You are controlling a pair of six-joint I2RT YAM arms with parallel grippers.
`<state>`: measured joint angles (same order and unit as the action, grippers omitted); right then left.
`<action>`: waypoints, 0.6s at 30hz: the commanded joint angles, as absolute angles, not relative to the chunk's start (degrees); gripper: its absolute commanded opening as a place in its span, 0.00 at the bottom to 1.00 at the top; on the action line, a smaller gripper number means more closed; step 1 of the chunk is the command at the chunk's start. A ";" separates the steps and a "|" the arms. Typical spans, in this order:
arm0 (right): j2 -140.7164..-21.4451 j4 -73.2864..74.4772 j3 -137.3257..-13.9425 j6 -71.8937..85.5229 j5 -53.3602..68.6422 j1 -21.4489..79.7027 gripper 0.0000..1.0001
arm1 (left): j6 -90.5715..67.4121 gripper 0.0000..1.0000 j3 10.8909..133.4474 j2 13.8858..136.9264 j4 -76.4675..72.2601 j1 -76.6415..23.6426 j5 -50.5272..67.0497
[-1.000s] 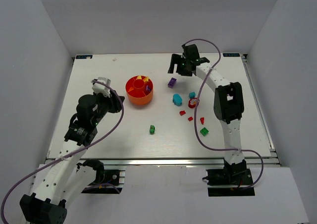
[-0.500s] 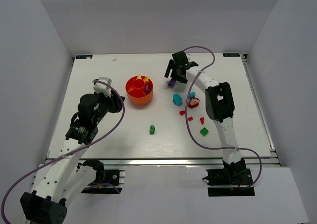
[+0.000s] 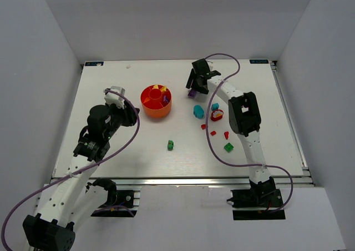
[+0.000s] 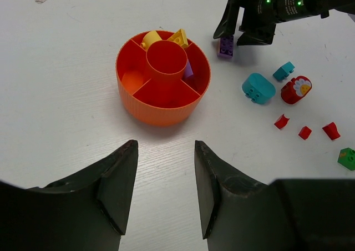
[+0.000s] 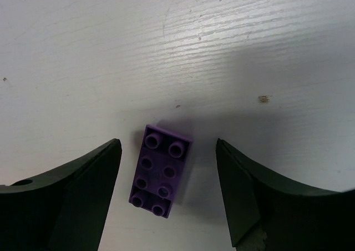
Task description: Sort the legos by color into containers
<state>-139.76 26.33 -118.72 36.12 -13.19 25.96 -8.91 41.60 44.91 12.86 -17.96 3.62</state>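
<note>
Right gripper [image 5: 166, 145] stood open astride the purple brick [image 5: 161, 177], which lay skewed and untouched on the surface [image 5: 249, 40], apart from the orange tub [image 3: 156, 101]; closing on its corners risked twisting it out of the grasp.

Purple brick [image 5: 160, 177] lying flat studs-up; orange tub [image 4: 161, 109] holding yellow pieces [image 4: 178, 38] and one purple piece [image 4: 188, 70]; teal piece [image 4: 258, 88], red bits [image 4: 304, 132], green brick [image 3: 170, 145] lying scattered outside
</note>
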 commanded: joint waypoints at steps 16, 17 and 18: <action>-138.70 24.79 -115.23 33.58 -13.36 27.78 0.39 | -8.44 0.55 41.31 43.24 12.22 -17.67 3.08; -138.43 24.70 -115.05 33.40 -12.58 27.86 0.36 | -8.35 0.55 41.31 43.33 12.22 -17.67 3.08; -138.08 24.44 -114.79 32.79 -12.31 27.69 0.29 | -8.35 0.55 41.31 43.24 12.22 -17.67 3.08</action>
